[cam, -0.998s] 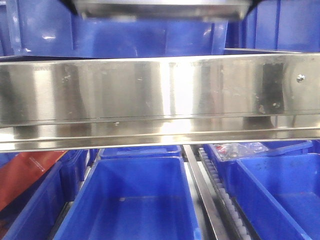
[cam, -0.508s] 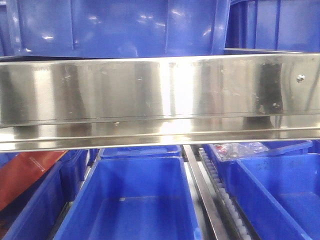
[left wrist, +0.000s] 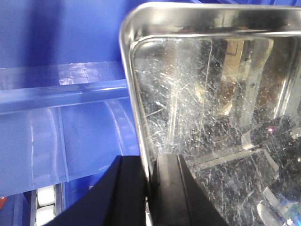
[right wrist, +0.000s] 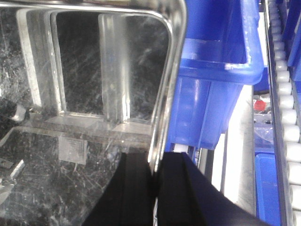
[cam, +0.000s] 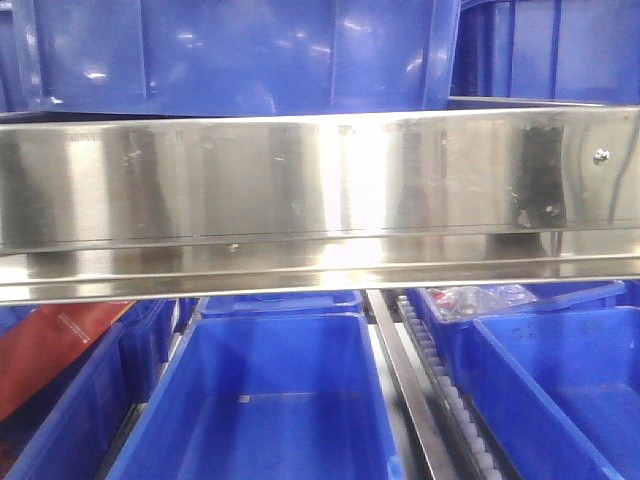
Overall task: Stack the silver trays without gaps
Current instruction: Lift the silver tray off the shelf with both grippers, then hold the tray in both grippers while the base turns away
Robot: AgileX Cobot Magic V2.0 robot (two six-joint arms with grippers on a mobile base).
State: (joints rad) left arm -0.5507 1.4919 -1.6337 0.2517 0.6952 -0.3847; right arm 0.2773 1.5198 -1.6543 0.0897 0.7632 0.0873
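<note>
A shiny, scratched silver tray (left wrist: 211,108) fills the left wrist view, and my left gripper (left wrist: 148,181) is shut on its left rim, one black finger inside and one outside. In the right wrist view the same kind of silver tray (right wrist: 84,84) shows, with my right gripper (right wrist: 154,181) shut on its right rim. Whether both grip one tray cannot be told for sure. No silver tray or gripper appears in the front view.
A long steel rail (cam: 320,195) with a screw crosses the front view. Blue bins stand above (cam: 230,55) and below (cam: 270,400) it. A roller track (cam: 450,400) runs between lower bins. A blue bin (right wrist: 216,70) and rollers (right wrist: 284,94) lie right of the tray.
A second ago the tray's underside showed at the top of the front view; it has risen out of that view. The rail and bins have not moved.
</note>
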